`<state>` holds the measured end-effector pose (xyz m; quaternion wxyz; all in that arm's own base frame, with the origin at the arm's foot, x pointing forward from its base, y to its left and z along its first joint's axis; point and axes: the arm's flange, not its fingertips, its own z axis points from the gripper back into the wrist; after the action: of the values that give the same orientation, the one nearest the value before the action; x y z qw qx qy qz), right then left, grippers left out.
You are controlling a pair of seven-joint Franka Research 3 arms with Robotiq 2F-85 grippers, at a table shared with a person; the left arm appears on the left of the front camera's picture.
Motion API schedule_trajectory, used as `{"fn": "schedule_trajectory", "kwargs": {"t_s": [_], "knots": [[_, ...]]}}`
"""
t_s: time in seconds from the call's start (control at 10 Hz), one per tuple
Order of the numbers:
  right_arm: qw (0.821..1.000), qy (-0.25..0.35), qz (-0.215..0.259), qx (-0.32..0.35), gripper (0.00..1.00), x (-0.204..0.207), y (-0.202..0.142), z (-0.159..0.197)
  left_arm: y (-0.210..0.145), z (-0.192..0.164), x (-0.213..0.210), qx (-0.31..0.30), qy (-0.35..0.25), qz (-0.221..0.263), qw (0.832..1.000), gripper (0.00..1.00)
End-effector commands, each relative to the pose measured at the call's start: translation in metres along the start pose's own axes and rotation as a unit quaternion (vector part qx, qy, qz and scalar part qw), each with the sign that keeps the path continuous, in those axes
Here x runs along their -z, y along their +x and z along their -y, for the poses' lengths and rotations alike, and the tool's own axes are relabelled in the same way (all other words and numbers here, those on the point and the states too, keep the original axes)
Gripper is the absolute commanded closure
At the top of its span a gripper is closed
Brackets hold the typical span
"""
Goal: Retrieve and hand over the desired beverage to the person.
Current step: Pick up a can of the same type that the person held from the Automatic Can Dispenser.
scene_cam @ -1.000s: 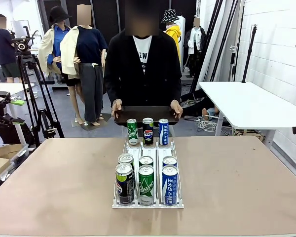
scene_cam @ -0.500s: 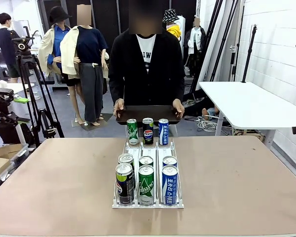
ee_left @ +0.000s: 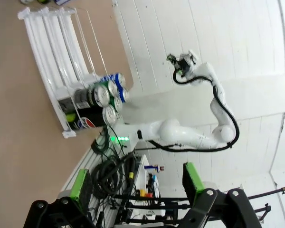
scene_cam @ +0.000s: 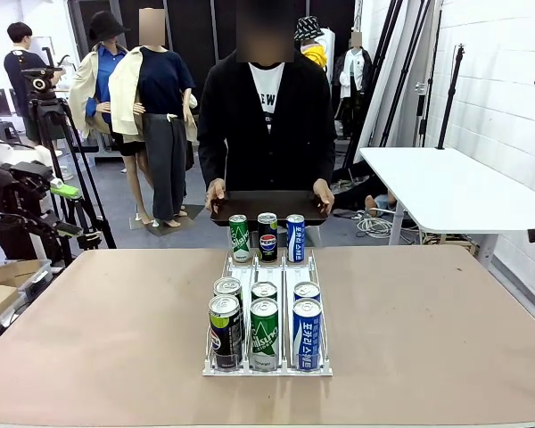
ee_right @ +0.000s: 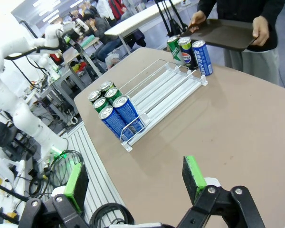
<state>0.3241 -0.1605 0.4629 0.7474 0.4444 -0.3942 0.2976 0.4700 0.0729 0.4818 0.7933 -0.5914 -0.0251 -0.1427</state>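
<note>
the left end effector [ee_left: 137,183] hangs wide open and empty, its green pads [ee_left: 80,183] well apart with nothing between them. the right end effector [ee_right: 134,178] is spread just as wide and holds nothing. neither is near the drinks.

the white rack [scene_cam: 267,267] lies in the middle of the bench [scene_cam: 446,330], its long lanes running from the robot's side straight toward the person [scene_cam: 266,125]. the near cans [scene_cam: 264,332], six of them upright, crowd the robot's end. the far cans [scene_cam: 267,236], three upright, stand just before the dark tray [scene_cam: 267,205] that the person holds in both hands.

nothing shows which drink is wanted.

from the right wrist the rack sits ahead and below, with the blue cans [ee_right: 119,118] nearest. from the left wrist it lies far off, toward the upper left. the left arm [scene_cam: 9,156] is raised beside the bench's left edge, well apart from the rack. either arm would likely have to reach inward and come down over an upright can.
</note>
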Motion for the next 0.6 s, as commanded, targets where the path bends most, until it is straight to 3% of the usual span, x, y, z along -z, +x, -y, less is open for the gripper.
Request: {"fn": "schedule_trajectory", "kwargs": {"t_s": [0.0,0.3,0.5], "knots": [[1.000,0.002,0.007,0.001,0.00,0.000,0.000,0.001,-0.016,0.011,0.019,0.018,0.000,-0.025,1.000,0.00],[1.000,0.002,0.007,0.001,0.00,0.000,0.000,0.001,-0.026,0.033,0.046,-0.006,-0.007,-0.049,0.999,0.00],[1.000,0.002,0.007,0.001,0.00,0.000,0.000,0.001,-0.034,0.057,0.067,0.010,0.016,-0.012,1.000,0.00]]}}
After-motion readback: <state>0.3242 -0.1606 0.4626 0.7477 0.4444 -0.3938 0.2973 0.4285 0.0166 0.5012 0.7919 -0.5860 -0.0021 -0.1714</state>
